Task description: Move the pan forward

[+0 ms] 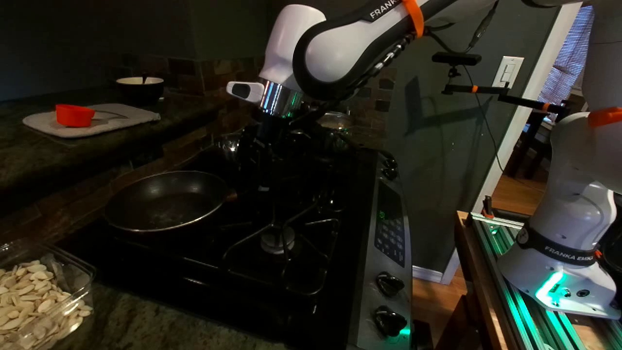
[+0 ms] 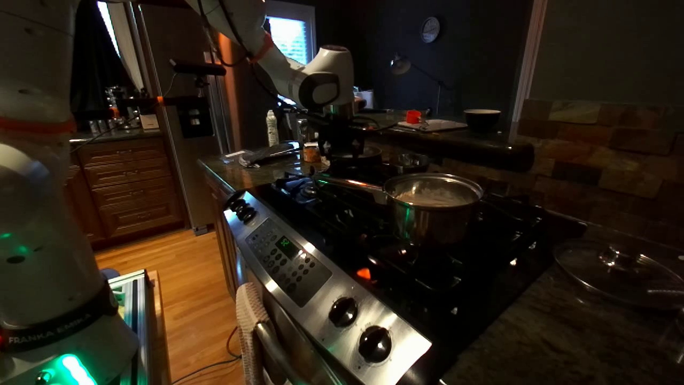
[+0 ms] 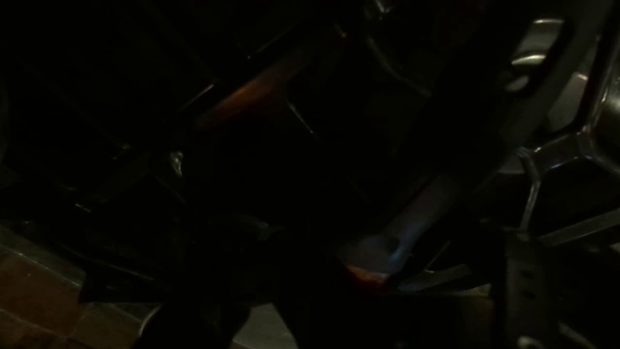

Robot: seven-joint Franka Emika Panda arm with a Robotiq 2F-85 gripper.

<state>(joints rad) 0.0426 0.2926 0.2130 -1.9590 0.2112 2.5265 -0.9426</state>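
The pan (image 1: 165,206) is a wide dark frying pan on the back of the stove, its handle pointing toward the gripper. Its rim shows partly behind the gripper in an exterior view (image 2: 371,155). In the very dark wrist view, the pan handle (image 3: 426,203) runs diagonally from the upper right, with a hanging slot and a copper-coloured collar at its lower end. My gripper (image 1: 265,177) points down over the handle; it also shows in an exterior view (image 2: 342,152). Its fingers look apart, with the handle between them in the wrist view (image 3: 382,261). Contact with the handle is too dark to tell.
A steel pot (image 2: 433,219) stands on the stove, its long handle reaching toward the gripper side. A small shiny saucepan (image 2: 411,160) stands beside the pan. A clear tub of seeds (image 1: 39,291) and a glass lid (image 2: 614,267) lie on the counters. A raised ledge (image 1: 121,141) runs behind the stove.
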